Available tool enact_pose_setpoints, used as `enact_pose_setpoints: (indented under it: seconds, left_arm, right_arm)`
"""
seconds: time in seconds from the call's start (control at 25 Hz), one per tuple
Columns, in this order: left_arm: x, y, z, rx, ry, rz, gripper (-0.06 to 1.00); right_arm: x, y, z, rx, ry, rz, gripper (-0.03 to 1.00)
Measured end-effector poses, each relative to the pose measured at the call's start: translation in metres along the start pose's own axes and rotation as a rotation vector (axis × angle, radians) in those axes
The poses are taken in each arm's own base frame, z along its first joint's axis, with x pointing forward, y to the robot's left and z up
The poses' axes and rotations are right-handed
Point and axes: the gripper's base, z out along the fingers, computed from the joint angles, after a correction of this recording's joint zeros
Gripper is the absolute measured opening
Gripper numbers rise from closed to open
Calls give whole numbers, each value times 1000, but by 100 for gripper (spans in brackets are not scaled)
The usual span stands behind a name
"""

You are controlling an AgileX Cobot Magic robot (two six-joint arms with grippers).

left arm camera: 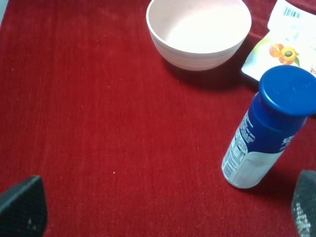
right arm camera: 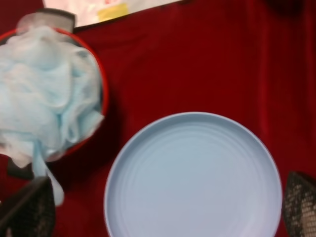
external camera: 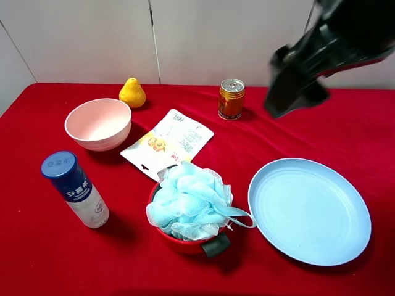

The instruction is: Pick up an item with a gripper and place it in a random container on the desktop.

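The light blue mesh pouf [external camera: 188, 200] sits in the small red pot [external camera: 179, 243] at the front middle of the red-clothed desktop [external camera: 49, 259], overflowing its rim, with its ribbon loop hanging toward the plate. The right wrist view shows the pouf [right arm camera: 44, 94] and the pot's rim [right arm camera: 102, 74] from above. My right gripper [external camera: 289, 103] is raised high at the back right, well clear of the pot; its fingertips [right arm camera: 27, 212] stand wide apart and empty. My left gripper [left arm camera: 163, 210] is open and empty over bare cloth, and is out of the exterior view.
A flat blue plate [external camera: 308, 209] lies right of the pot. A pink bowl [external camera: 99, 123], a white snack pouch [external camera: 168, 142], a yellow pear [external camera: 132, 92] and a can [external camera: 231, 98] sit behind. A blue-capped bottle [external camera: 74, 188] stands at front left.
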Motion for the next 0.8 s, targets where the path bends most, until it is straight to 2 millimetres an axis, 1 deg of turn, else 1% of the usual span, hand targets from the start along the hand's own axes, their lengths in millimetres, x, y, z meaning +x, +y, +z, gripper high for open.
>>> enact_pose_setpoints:
  seconds: [0.16, 0.32, 0.44, 0.8]
  left_arm:
    - [0, 0, 0, 0, 0, 0, 100]
    - [0, 0, 0, 0, 0, 0, 100]
    - [0, 0, 0, 0, 0, 0, 100]
    - [0, 0, 0, 0, 0, 0, 100]
  right_arm:
    - [14, -14, -17, 31, -41, 34, 69]
    - [37, -22, -27, 56, -59, 76, 69]
    - [55, -24, -30, 68, -60, 96, 69]
    - [105, -17, -36, 70, -94, 190, 69]
